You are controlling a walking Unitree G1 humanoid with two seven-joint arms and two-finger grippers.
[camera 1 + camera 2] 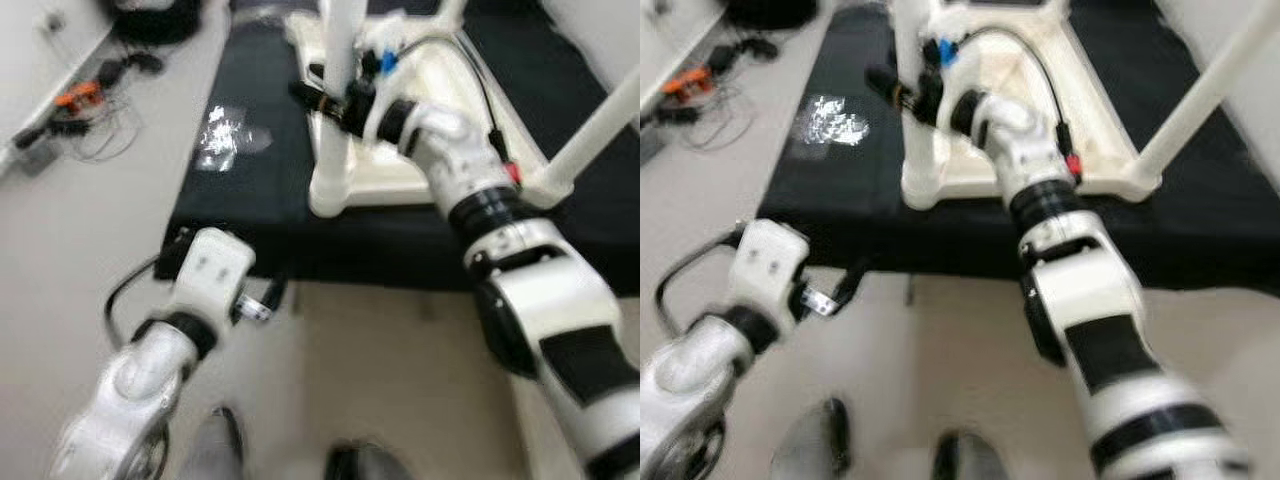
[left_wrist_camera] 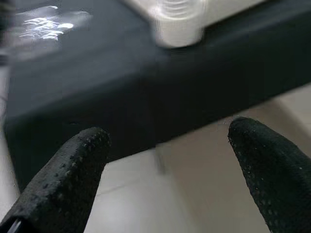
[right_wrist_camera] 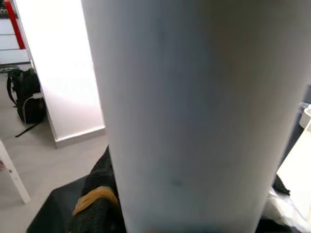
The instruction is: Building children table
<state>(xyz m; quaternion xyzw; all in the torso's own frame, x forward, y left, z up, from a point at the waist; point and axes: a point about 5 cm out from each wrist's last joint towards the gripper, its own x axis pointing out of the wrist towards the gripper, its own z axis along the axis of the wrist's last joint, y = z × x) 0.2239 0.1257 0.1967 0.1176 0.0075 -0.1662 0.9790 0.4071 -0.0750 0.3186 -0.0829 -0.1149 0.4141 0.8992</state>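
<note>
Right end effector (image 1: 335,100) pinching the near-left table leg (image 1: 338,60) of the upturned children's table (image 1: 1095,130).

The white table lies upside down on a black-covered worktable, legs pointing up; a second leg (image 1: 590,135) slants up at the far right. The left end effector (image 2: 165,160), fingers (image 2: 68,179) spread apart and holding nothing, hangs low at the worktable's near edge. A crinkled clear bag (image 1: 222,135) lies on the worktable to the left; cables (image 1: 90,105) sit at the far left.
</note>
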